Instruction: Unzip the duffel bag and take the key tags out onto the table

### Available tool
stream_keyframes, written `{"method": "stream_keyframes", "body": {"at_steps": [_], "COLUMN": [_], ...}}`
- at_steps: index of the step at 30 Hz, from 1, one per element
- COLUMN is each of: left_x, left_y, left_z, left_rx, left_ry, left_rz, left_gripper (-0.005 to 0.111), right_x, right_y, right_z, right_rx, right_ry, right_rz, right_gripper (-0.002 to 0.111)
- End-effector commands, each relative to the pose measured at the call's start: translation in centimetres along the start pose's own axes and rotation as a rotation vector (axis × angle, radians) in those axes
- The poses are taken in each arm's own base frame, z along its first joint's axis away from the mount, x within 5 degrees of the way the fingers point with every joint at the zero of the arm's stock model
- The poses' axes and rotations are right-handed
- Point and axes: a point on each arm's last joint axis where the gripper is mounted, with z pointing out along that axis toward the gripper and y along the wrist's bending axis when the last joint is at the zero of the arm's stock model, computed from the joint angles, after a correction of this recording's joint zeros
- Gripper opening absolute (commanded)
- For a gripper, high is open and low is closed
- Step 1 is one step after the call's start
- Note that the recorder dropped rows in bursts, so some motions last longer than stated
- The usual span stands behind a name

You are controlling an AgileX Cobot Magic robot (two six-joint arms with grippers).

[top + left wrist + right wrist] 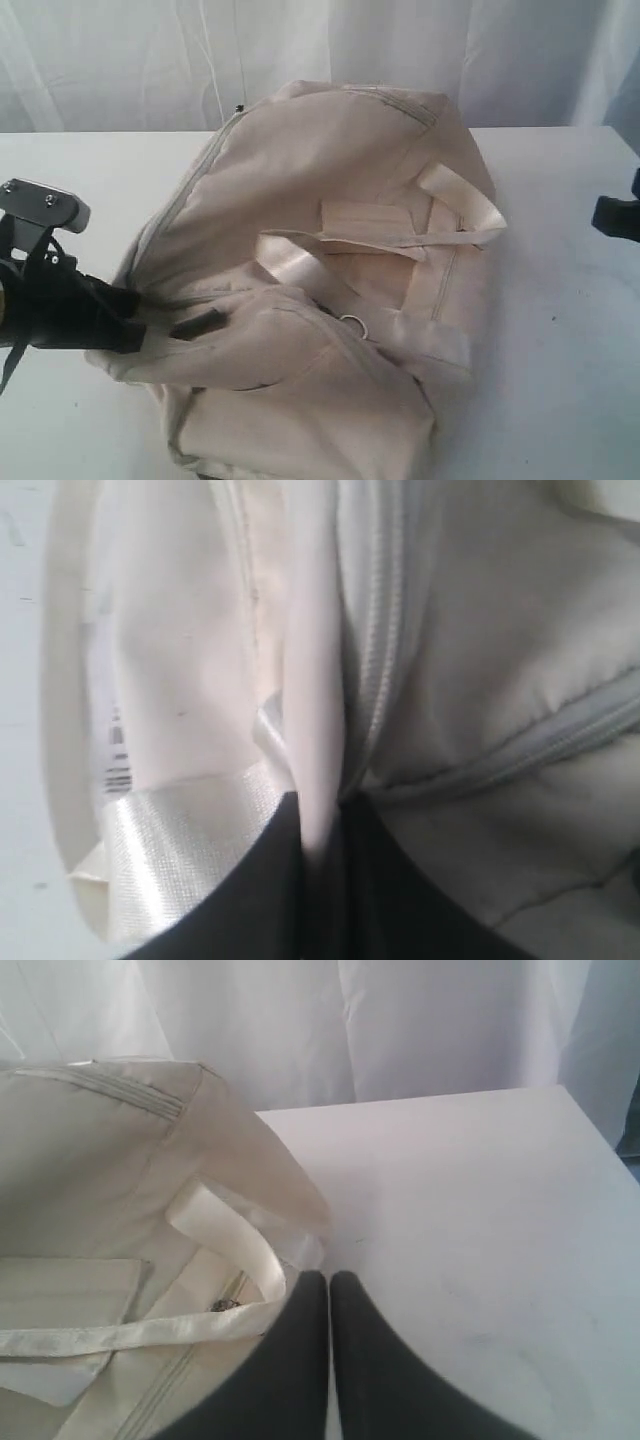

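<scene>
The cream-beige duffel bag (320, 260) lies slumped across the middle of the white table (560, 330), its pale webbing straps (300, 262) flopped over its top. Its grey zipper (385, 680) looks zipped where I can see it. My left gripper (130, 310) is at the bag's left end; in the left wrist view the gripper (322, 815) is shut, with a pale fold of the bag's fabric pinched between its dark fingers. My right gripper (329, 1278) is shut on nothing and hovers over bare table beside the bag's right end. The key tags are hidden.
A white curtain (120, 50) hangs behind the table. A small metal ring (352, 322) lies on the bag near a strap. A printed care label (118, 755) shows by the left fingers. The table's far right corner (560, 1090) is close to the right arm (615, 215).
</scene>
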Motion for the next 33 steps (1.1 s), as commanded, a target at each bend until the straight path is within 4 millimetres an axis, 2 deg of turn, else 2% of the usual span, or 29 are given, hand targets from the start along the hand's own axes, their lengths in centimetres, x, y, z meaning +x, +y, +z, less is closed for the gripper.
{"method": "stream_keyframes", "body": {"at_steps": [1,3,6,8,9,15,18,22,27,33], "left_x": [-0.1,-0.1,-0.1,-0.1,-0.1,-0.1,-0.1,-0.1,-0.1,-0.1], "left_y": [2.6,2.9,2.9,2.9,2.8,2.8,2.8,2.7,2.7,2.7], "left_z": [-0.4,-0.5,-0.5,-0.5,-0.5,-0.4,-0.4,-0.4,-0.4,-0.4], "left_rx": [-0.281,-0.319,-0.322,-0.313,-0.309,-0.302,-0.302,-0.299,-0.301,-0.301], "left_ry": [-0.004,-0.005,-0.005,-0.005,-0.005,-0.004,-0.005,-0.005,-0.005,-0.005], "left_rz": [0.036,0.036,0.036,0.038,0.038,0.038,0.036,0.036,0.036,0.036], "left_gripper": [0.0,0.0,0.0,0.0,0.0,0.0,0.0,0.0,0.0,0.0], "right_x": [-1.7,-2.7,-3.9,-4.3,-4.4,-3.6,-3.2,-3.1,-2.0,-2.2], "right_y": [1.6,2.7,4.4,5.3,5.5,6.5,7.3,8.6,11.5,12.1], "right_z": [2.1,3.4,5.8,7.6,8.6,14.7,16.9,18.7,20.3,23.5], "right_rx": [-0.077,-0.124,-0.19,-0.224,-0.227,-0.224,-0.239,-0.288,-0.432,-0.409], "right_ry": [-0.045,-0.094,-0.151,-0.181,-0.185,-0.095,-0.072,-0.075,-0.081,-0.064], "right_rz": [-0.06,-0.069,-0.118,-0.145,-0.144,-0.141,-0.143,-0.251,-0.563,-0.584], "right_gripper": [0.019,0.036,0.07,0.084,0.086,0.085,0.085,0.085,0.085,0.083]}}
